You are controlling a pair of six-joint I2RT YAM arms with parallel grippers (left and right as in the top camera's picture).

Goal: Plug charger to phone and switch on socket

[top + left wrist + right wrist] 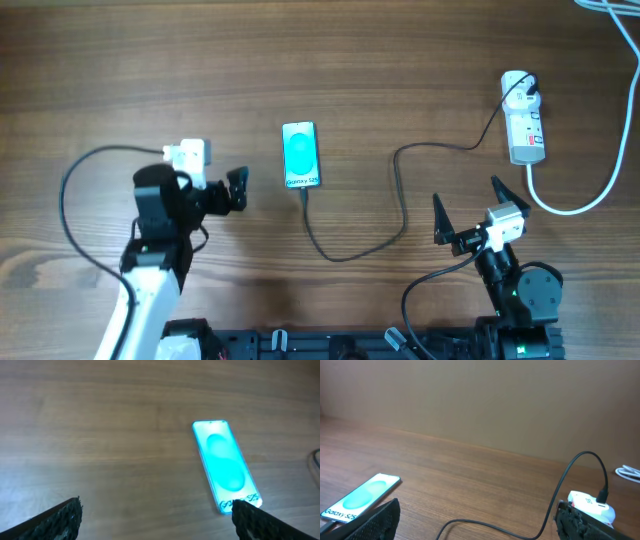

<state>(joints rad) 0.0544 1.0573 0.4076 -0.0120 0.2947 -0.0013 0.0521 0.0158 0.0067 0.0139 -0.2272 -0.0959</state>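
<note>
The phone [301,155] lies flat mid-table with a blue-green lit screen; it also shows in the left wrist view [226,466] and the right wrist view [361,496]. The dark grey charger cable [400,190] runs from the phone's near end in a loop to its white adapter on the socket [523,130], a white power strip at the back right. The cable shows in the right wrist view [560,495], as does the socket [592,505]. My left gripper [238,188] is open and empty, left of the phone. My right gripper [468,212] is open and empty, near the front right.
The socket's thick white cord [600,190] loops off the right edge. The left arm's own black cable [70,200] arcs over the table's left side. A black rail [330,345] runs along the front edge.
</note>
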